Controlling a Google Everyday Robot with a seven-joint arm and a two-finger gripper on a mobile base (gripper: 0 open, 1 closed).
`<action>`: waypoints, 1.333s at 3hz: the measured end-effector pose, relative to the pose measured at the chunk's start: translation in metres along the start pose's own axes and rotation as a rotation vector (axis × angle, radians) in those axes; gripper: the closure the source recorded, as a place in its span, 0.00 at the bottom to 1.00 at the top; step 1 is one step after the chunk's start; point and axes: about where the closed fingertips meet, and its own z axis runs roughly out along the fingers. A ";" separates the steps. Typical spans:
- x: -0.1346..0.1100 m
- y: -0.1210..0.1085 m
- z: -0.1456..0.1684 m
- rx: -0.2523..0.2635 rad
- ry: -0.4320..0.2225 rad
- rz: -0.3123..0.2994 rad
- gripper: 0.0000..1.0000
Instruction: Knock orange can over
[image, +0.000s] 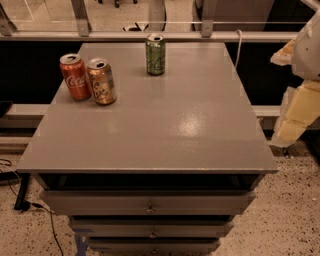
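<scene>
The orange can (102, 81), copper-coloured with pale label markings and a silver top, stands upright at the back left of the grey table top (165, 125). It touches or nearly touches a red Coca-Cola can (75, 76) on its left. My gripper (296, 116) shows as pale yellow and white parts at the right edge of the view. It is beyond the table's right side, far from the orange can and holding nothing that I can see.
A green can (155, 54) stands upright near the table's back edge, right of the orange can. The table is a cabinet with drawers (149, 202) at the front. A rail (150, 35) runs behind it. Cables (30, 205) lie on the floor at left.
</scene>
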 end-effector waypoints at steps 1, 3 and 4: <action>0.000 0.000 0.000 0.000 0.000 0.000 0.00; -0.046 -0.018 0.036 0.000 -0.169 -0.034 0.00; -0.102 -0.049 0.073 -0.005 -0.334 -0.052 0.00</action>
